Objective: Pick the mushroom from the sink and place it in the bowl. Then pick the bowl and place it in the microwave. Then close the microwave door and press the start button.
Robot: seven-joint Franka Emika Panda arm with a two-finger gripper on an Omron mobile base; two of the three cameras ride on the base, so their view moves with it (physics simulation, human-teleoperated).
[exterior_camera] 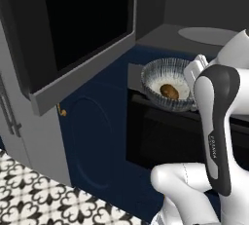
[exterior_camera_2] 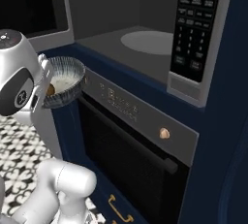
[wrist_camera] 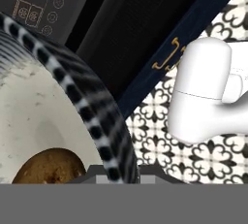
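My gripper (wrist_camera: 118, 172) is shut on the rim of the bowl (exterior_camera: 165, 65), holding it in the air in front of the black oven. The bowl (wrist_camera: 89, 104) is dark and streaked outside, pale inside. The brown mushroom (exterior_camera: 169, 91) lies inside it, near the gripped side (wrist_camera: 48, 167). Just above and beyond the bowl (exterior_camera_2: 71, 88) is the open microwave (exterior_camera_2: 145, 68), with its dark cavity and round turntable (exterior_camera_2: 147, 41). The microwave door (exterior_camera: 82, 29) stands swung open to the left. In the right base view the mushroom (exterior_camera_2: 50, 90) peeks out beside my hand.
The keypad strip (exterior_camera_2: 193, 29) runs down the microwave's right side. Below the bowl is the oven (exterior_camera_2: 131, 145) with a round knob (exterior_camera_2: 164, 132) and a bar handle. Navy cabinet fronts (exterior_camera: 92, 141) flank it over a patterned tile floor (exterior_camera: 39, 199).
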